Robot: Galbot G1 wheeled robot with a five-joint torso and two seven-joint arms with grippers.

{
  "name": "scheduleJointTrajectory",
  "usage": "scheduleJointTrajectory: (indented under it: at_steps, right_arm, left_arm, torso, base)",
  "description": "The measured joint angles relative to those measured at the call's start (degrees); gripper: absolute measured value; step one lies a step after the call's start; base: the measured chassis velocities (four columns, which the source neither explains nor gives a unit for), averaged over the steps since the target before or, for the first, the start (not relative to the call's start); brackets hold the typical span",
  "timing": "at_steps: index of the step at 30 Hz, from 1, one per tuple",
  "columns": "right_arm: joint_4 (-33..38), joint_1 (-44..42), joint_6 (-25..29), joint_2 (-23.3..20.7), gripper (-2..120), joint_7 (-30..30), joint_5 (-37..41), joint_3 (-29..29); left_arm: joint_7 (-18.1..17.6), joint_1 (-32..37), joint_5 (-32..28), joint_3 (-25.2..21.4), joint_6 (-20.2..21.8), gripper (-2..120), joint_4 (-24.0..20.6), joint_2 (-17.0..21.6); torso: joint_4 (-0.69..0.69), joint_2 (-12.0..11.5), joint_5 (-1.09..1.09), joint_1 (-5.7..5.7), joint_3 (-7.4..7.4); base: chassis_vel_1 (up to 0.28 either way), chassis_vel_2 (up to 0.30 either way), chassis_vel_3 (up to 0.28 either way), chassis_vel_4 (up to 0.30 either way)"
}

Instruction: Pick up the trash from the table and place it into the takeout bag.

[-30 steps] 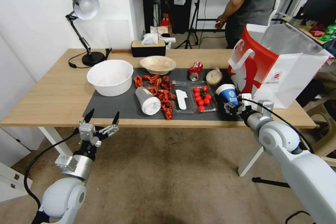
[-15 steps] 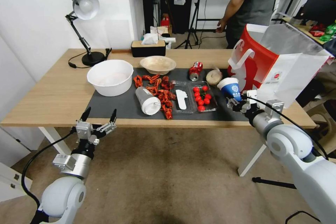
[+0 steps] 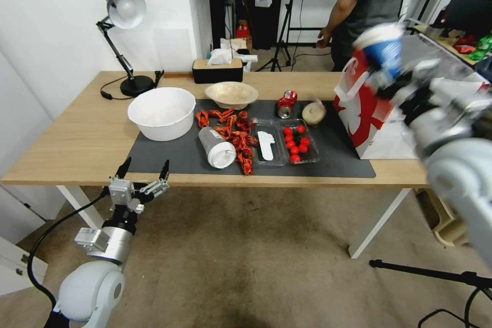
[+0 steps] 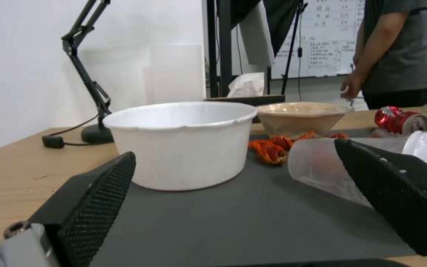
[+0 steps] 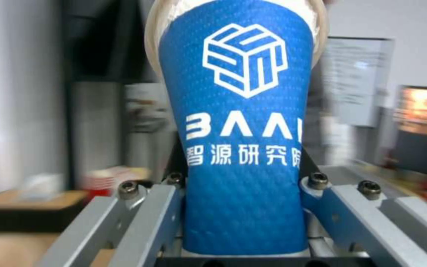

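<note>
Blue paper cup (image 5: pixel 243 122) with white logo, red-and-white takeout bag (image 3: pixel 366 107), red soda can (image 3: pixel 286 104)

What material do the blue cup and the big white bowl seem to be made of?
Blue cup, held in the right claw: likely paper, matte, with a dimpled printed wall. White bowl: probably foam or thin plastic, dull finish, slightly wavy rim.

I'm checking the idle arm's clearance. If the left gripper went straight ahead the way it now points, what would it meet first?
Probably the big white bowl, centred between the open left gripper's fingers; the lying clear plastic cup sits nearer but off to one side. Depth is uncertain.
</note>
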Motion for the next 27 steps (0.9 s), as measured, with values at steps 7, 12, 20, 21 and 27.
scheduleJointTrajectory:
  at_steps: [7, 12, 20, 21, 27]
  right_arm:
    - [-11.4, 5.9, -1.2, -2.8, 22, -1.9, 4.9, -1.4]
    - [-15.9, 7.2, -0.8, -2.2, 22, -4.1, 5.0, -3.2]
    - [-16.5, 6.1, -1.6, -2.4, 35, -5.6, 4.9, -3.4]
    - [-16.5, 6.1, -1.6, -2.4, 35, -5.6, 4.9, -3.4]
    - [-16.4, 6.1, -2.9, -3.0, 64, -5.9, 4.9, -3.4]
  left_arm:
    - [0.2, 0.1, -0.1, 0.2, -0.7, 100, 0.0, 0.2]
    - [0.2, 0.4, -0.1, 0.3, -0.8, 100, -0.3, 0.4]
    - [0.2, 0.5, -0.2, 0.3, 0.0, 100, -1.0, 0.7]
    - [0.2, 0.5, -0.2, 0.3, 0.0, 100, -1.0, 0.7]
    - [-0.4, 0.6, -1.2, 0.5, 0.6, 100, -1.7, 0.8]
  torso:
    - [-0.01, 0.0, -0.01, 0.0, 0.0]
    - [0.0, 0.0, 0.01, 0.0, 0.01]
    - [-0.01, 0.0, -0.01, 0.0, 0.0]
    - [-0.01, 0.0, -0.01, 0.0, 0.0]
    - [0.0, 0.0, -0.02, 0.0, 0.0]
  base:
    - [0.0, 0.0, 0.0, 0.0]
    - [0.0, 0.0, 0.0, 0.0]
    - [0.0, 0.0, 0.0, 0.0]
    - [0.0, 0.0, 0.0, 0.0]
    - [0.0, 0.0, 0.0, 0.0]
